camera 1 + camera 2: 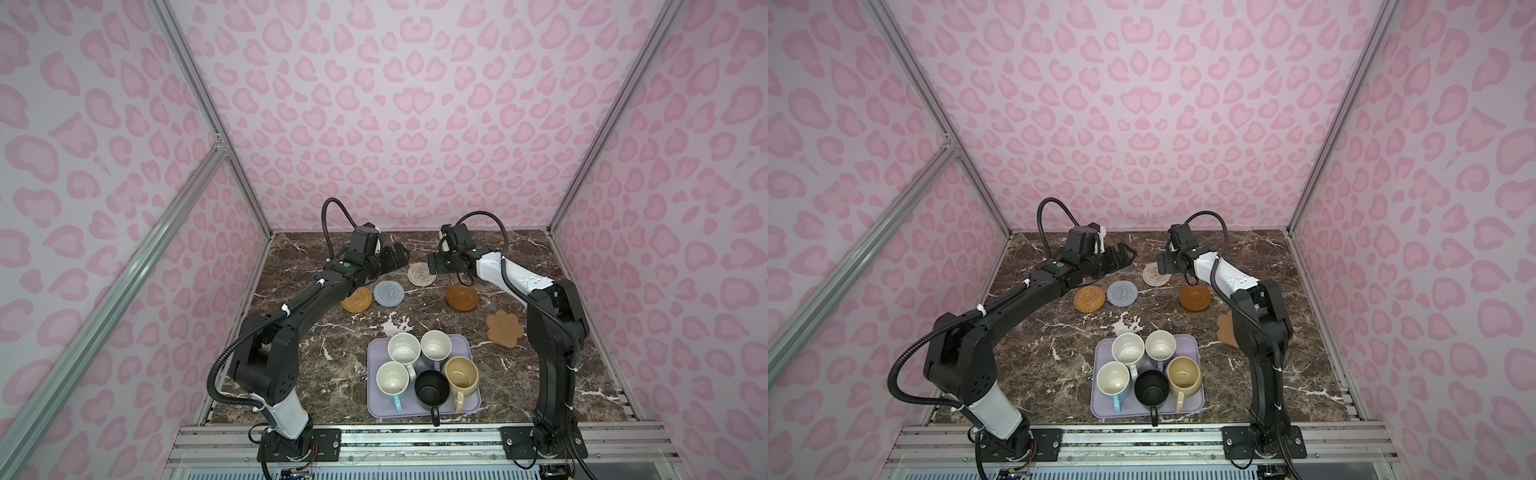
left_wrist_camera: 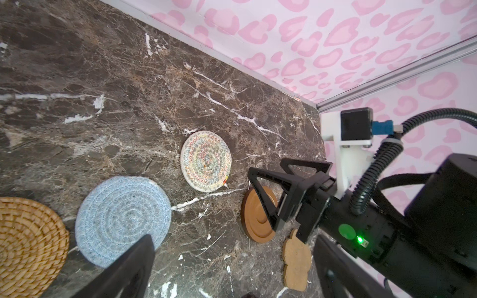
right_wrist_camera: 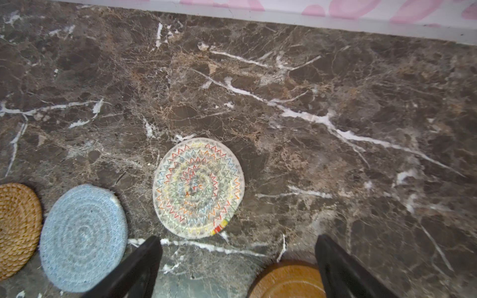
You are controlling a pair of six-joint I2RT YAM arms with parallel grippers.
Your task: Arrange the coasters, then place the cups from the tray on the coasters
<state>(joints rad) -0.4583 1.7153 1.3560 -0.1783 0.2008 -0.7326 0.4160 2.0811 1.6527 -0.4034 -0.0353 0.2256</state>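
Hovering wide and empty, your right pincer (image 1: 433, 264) sits just above the cream coaster (image 1: 421, 274); the left pincer (image 1: 395, 257) hangs released too, holding nothing. All five coasters (image 1: 388, 294) lie in an arc, but arranging is still going on. Next: lower the right pincer to the cream coaster and grip it; five cups (image 1: 404, 348) stand on the tray. Brown marble desk (image 1: 316, 357); pink-spotted walls.

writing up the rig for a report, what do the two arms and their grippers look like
Both the left arm and right arm are mostly black, each with one white link. A black corrugated cable runs along each, fixed by white ties. A round green sticker marks each wrist. The left gripper and right gripper have black triangular open-frame fingers.
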